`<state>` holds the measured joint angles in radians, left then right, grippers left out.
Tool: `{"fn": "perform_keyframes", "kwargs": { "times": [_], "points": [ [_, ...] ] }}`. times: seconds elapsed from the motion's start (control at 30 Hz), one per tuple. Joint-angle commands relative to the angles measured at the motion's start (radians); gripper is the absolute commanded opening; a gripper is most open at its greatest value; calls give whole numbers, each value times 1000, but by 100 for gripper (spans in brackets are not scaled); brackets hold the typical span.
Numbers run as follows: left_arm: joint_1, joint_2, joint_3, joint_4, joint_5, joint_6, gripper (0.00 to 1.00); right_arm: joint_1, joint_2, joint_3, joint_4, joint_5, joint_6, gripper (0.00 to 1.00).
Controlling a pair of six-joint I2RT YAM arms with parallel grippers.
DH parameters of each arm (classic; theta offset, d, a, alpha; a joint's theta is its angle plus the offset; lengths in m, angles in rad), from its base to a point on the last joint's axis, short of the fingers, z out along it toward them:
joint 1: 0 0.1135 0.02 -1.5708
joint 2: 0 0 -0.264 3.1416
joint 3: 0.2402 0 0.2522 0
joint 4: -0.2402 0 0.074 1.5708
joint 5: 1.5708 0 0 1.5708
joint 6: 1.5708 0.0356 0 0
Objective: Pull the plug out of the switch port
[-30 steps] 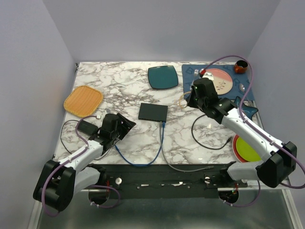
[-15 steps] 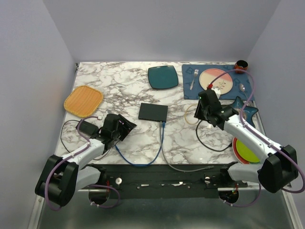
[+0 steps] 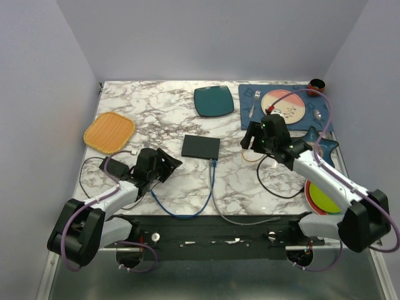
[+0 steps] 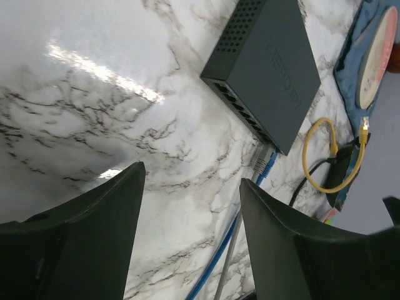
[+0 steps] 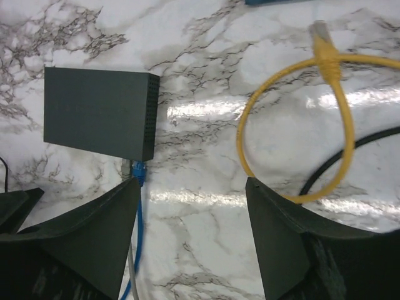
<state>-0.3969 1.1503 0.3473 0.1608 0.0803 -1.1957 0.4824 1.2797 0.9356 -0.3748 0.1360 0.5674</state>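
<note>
The right gripper (image 5: pixel 190 250) hangs over the marble table (image 3: pixel 156 106) with its jaws spread wide and nothing between them. It sits right of the switch (image 5: pixel 97 112), probably so its camera takes in both the box and the cables at its socket edge. At that edge's right-hand corner a blue plug (image 5: pixel 139 169) sits in a port, with a grey plug (image 5: pixel 129 167) just beside it; which of the two the task means cannot be told. A loose yellow cable loop (image 5: pixel 294 125) lies apart from the switch, unconnected, crossing a black cable (image 3: pixel 269 184). The left gripper (image 4: pixel 190 237) is also wide open and empty, held low and angled towards the socket edge, likely ready to brace the box or take a plug. From above, the switch lies mid-table, below the teal plate (image 3: pixel 213 100), with the right arm well apart from it and the left gripper close by its lower-left corner; the pull has not begun.
</note>
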Motion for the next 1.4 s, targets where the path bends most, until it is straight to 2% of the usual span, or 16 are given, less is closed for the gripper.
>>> {"fn": "perform_keyframes", "kwargs": {
  "times": [0.0, 0.1, 0.2, 0.23, 0.3, 0.33, 0.43, 0.5, 0.53, 0.93, 1.17, 1.37],
  "points": [
    [-51, -6, 16, 86, 39, 37, 71, 1, 124, 60, 96, -163, 25, 75],
    [-82, 9, 31, 95, 27, 39, 71, 7, 200, 116, 128, -213, 34, 71],
    [-114, 45, 38, 134, 26, 30, 71, 10, 279, 181, 178, -298, 28, 56],
    [-123, 72, 39, 146, 26, 27, 71, 10, 306, 198, 191, -323, 26, 47],
    [-143, 104, 54, 183, 29, 28, 70, 12, 390, 236, 212, -389, 28, 37],
    [-155, 139, 61, 200, 33, 28, 70, 12, 421, 276, 215, -413, 29, 27],
    [-172, 201, 76, 276, 50, 28, 68, 13, 522, 334, 231, -478, 58, 13],
    [-175, 227, 82, 330, 50, 18, 68, 15, 562, 353, 247, -490, 71, 8],
    [-175, 250, 84, 344, 49, 12, 68, 15, 595, 362, 247, -492, 71, 2],
    [-181, 501, 127, 591, 96, -87, 62, 15, 719, 387, 260, -538, 57, 1],
    [-189, 563, 128, 671, 95, -104, 60, 15, 754, 368, 275, -543, 65, 1],
    [-189, 598, 153, 672, 88, -105, 59, 15, 768, 348, 283, -538, 80, 1]
  ]
}}
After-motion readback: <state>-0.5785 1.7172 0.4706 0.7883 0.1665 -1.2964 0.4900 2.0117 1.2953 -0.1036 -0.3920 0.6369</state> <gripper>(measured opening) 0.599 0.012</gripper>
